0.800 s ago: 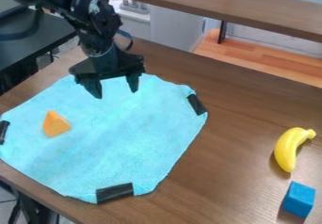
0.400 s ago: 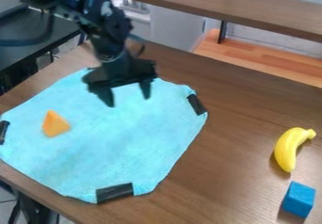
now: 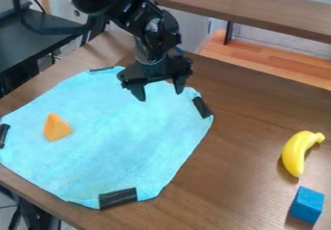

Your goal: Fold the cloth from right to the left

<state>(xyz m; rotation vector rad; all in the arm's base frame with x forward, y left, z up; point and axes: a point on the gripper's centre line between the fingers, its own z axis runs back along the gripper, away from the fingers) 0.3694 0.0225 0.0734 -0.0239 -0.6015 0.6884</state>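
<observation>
Camera view: tool (image 3: 160,96) hangs open over cloth (image 3: 110,142), likely light and limp, best pinched at its right corner (image 3: 199,121).

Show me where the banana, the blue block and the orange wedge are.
Toy banana (image 3: 294,152): camera view, middle of its curved body.
Blue block (image 3: 307,205): camera view, on its upper part.
Orange wedge (image 3: 57,127): camera view, middle of its side.
</observation>
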